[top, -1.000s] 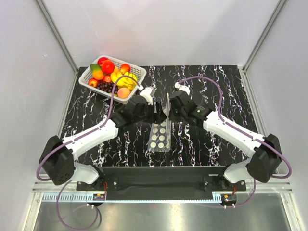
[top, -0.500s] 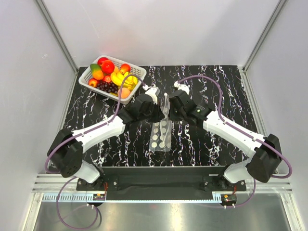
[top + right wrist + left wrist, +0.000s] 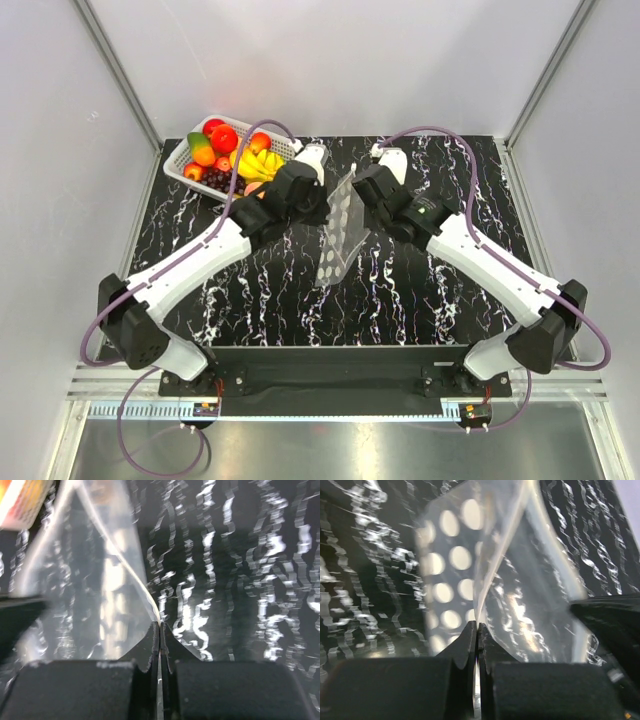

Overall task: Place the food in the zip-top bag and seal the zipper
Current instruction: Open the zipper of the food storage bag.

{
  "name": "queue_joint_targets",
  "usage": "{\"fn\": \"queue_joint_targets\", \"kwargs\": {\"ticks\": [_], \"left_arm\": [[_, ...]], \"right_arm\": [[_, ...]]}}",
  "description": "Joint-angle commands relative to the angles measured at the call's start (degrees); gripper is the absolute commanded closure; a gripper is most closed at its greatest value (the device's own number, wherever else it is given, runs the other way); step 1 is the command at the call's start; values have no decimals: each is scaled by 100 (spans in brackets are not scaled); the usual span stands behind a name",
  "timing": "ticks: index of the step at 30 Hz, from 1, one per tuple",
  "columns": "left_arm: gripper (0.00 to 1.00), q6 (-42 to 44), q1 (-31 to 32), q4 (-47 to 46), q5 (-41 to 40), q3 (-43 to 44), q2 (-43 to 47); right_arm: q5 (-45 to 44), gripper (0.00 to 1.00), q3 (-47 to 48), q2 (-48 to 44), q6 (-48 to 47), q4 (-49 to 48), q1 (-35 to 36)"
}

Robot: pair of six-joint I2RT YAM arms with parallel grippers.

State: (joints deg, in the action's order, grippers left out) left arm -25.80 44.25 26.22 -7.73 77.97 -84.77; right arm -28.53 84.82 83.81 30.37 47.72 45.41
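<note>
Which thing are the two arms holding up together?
Look at the middle of the black marbled table. There a clear plastic bag is held up, pinched by the left pincer and the right pincer. Its white polka dots set it apart from the white fruit basket in the far left corner.

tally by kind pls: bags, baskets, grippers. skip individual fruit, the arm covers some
zip-top bag: 1
white basket: 1
grippers: 2, the left gripper and right gripper, both shut on the bag
Total: 4
</note>
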Motion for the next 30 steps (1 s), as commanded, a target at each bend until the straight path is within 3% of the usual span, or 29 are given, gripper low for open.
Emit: {"fn": "queue_joint_targets", "kwargs": {"ticks": [1,6,14,16,19,23,30], "left_arm": [[100,374,14,1014,-774,656,163],[100,471,49,1465,-976,1149,13],[100,620,128,1791,-1609,1159,-110],[100,664,137,1580,-1347,1045,-84],[100,673,154,896,-612,608,144],[100,506,154,69,-72,184,426],[100,374,154,-354,298,-10,558]], "right_arm": [[-968,100,421,170,-180,667,56],[-1416,100,623,399,-128,957,56],[-1840,100,510,399,-48,1108,56],[-1420,97,370,224,-303,652,65],[-717,82,80,-127,-531,-33,47],[-48,71,-325,-400,-646,-667,56],[515,64,-378,-181,-550,-869,56]]}}
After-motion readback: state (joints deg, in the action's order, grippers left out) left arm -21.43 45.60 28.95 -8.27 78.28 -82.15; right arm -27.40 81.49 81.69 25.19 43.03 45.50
